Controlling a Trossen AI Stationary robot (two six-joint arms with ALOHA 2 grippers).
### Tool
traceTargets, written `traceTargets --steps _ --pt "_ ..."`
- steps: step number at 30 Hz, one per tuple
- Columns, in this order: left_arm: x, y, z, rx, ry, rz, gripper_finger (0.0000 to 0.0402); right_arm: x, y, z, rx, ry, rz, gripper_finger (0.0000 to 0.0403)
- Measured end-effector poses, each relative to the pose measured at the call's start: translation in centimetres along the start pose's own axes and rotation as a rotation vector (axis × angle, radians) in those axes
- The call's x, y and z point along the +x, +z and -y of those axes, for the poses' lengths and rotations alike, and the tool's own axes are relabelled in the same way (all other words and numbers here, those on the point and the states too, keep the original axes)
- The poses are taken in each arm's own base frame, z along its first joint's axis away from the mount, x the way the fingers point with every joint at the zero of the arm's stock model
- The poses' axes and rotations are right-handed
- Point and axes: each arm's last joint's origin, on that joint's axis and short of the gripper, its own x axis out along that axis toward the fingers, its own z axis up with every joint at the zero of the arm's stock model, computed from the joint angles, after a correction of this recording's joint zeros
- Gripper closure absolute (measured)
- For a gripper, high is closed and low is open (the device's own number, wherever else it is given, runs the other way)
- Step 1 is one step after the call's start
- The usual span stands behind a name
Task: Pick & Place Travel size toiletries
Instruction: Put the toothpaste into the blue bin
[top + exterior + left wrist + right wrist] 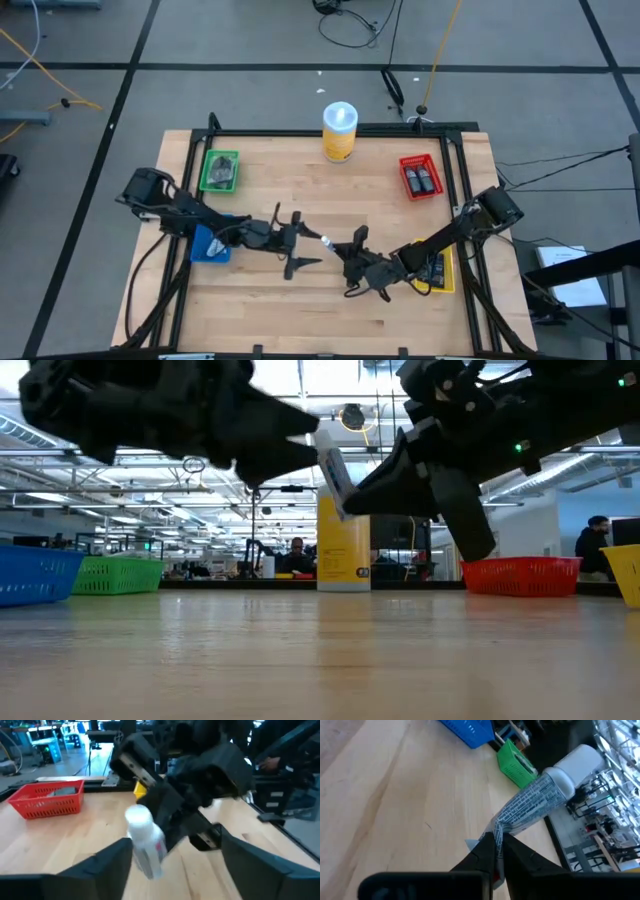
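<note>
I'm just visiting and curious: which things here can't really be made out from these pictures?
- White tube: printing too blurred to read, right wrist view.
- Red bin: two dark items inside, too small to identify, high view.
- Yellow bin: contents hidden by the right arm, high view.
- Left pincer: open beside the tube; touching or not is unclear.
- Right pincer: shut on the tube's flat end.

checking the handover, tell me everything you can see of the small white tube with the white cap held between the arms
The small white tube with a rounded white cap has a soft-looking body printed with fine grey text, flattened to a crimped tail. The right gripper is shut on that tail, holding the tube tilted in the air above the wooden table, cap end pointing toward the left gripper. The left gripper's fingers are open on either side of the cap, not clamping it.
</note>
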Motion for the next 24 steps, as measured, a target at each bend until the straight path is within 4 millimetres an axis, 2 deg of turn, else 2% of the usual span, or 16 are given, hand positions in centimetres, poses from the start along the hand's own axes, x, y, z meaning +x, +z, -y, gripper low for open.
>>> traceTargets --steps 3,6,12,19,24 --pt "0.8 0.5 0.1 -0.011 -0.002 0.014 0.0073 0.0 0.1 0.0 -0.007 -0.013 0.0 0.0386" --pt "1.3 1.0 0.2 -0.025 0.0 0.004 0.0074 -0.1 0.1 0.0 -0.016 -0.013 0.005 0.0386" --pt "1.7 1.1 0.1 -0.049 0.071 -0.036 0.0121 -0.1 0.7 0.3 0.019 -0.037 0.048 0.0386" --pt "1.7 1.3 0.1 -0.049 0.075 -0.019 0.0174 -0.1 1.1 0.6 0.039 -0.054 0.08 0.0385" --pt "1.7 1.3 0.1 -0.048 0.079 -0.019 0.0235 -0.1 1.2 0.6 0.057 -0.05 0.082 0.0385"
